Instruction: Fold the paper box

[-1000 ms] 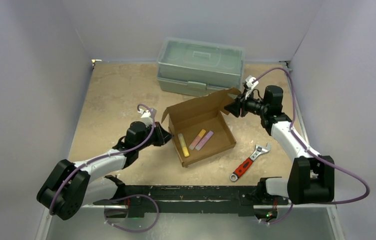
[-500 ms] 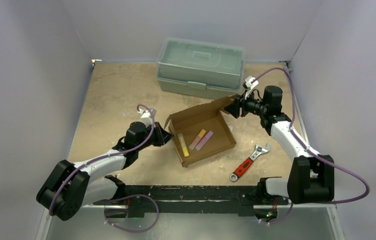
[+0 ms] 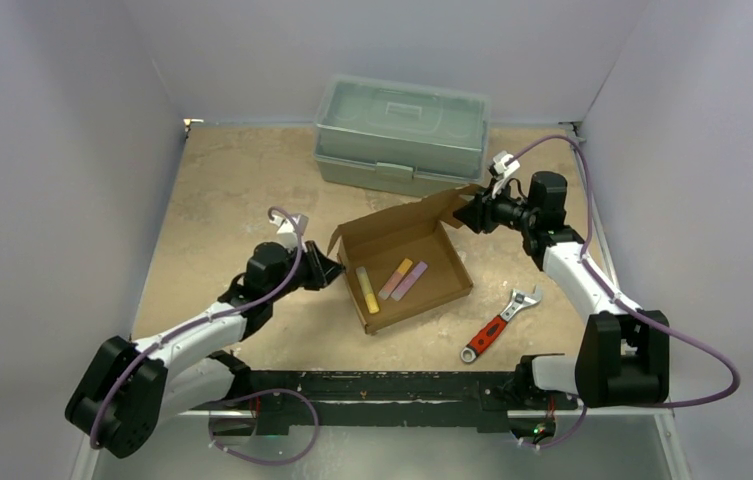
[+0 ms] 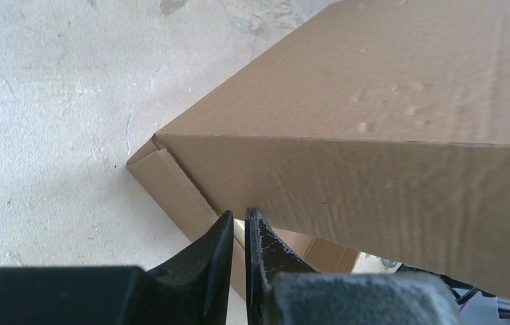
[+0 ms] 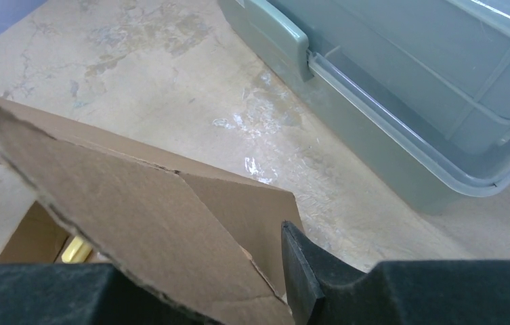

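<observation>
The paper box (image 3: 392, 245) is brown cardboard and sits open at mid-table, with a yellow stick (image 3: 366, 290), an orange one (image 3: 396, 277) and a pink one (image 3: 410, 281) inside. My left gripper (image 3: 328, 270) is at the box's left side. In the left wrist view its tips (image 4: 238, 218) are pinched nearly together on the lower edge of a raised flap (image 4: 374, 101). My right gripper (image 3: 468, 212) is closing on the raised far right flap (image 5: 137, 223). Only its right finger (image 5: 299, 271) shows; the other is hidden behind the cardboard.
A grey-green plastic toolbox (image 3: 402, 130) stands closed just behind the box and shows close in the right wrist view (image 5: 408, 101). A red-handled adjustable wrench (image 3: 499, 324) lies on the table to the box's right front.
My right gripper has moved slightly farther back with the flap, which stands a little steeper. My left arm has shifted slightly, and its gripper stays at the box's left side.
</observation>
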Tool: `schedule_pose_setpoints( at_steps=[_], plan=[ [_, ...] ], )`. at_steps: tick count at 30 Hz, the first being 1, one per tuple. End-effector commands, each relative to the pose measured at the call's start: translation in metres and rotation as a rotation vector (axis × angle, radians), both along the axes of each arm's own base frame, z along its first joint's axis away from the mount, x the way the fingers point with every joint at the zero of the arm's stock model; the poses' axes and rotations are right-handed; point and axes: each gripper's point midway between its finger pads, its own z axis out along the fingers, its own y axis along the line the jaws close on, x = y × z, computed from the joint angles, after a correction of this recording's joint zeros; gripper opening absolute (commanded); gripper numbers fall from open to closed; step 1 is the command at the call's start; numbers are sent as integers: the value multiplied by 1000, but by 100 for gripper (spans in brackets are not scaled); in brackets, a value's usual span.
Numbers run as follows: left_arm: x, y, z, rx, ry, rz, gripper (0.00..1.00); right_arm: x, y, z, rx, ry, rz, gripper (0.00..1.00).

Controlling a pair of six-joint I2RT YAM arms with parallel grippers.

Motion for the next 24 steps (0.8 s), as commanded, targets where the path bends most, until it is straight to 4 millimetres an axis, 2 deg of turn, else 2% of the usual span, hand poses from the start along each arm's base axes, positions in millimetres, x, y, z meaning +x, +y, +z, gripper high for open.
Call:
schedule_pose_setpoints(
  at_steps=[1,4,7,11,16,17,20,24],
  plan=[
    [6,2,36,-5,-84,-3,12,10,-6,21,-16,-73,-30,35],
    [1,10,44,11,-92,10,17,10,-6,20,-21,-75,-32,35],
    [-3,20,56,35,-120,28,29,10,-6,20,-20,-74,-30,35],
    [-5,28,94,35,-221,50,48,10,-6,19,-19,-72,-29,34],
    [-11,33,153,46,-414,19,74,11,-5,21,-15,-73,-27,34],
    [-15,33,158,59,-429,-1,77,11,-5,21,-14,-73,-27,34],
    [-25,29,176,69,-497,-71,80,11,-4,22,-12,-73,-24,34],
    [-32,27,191,92,-542,-121,80,11,-4,22,-8,-73,-20,34]
  ],
)
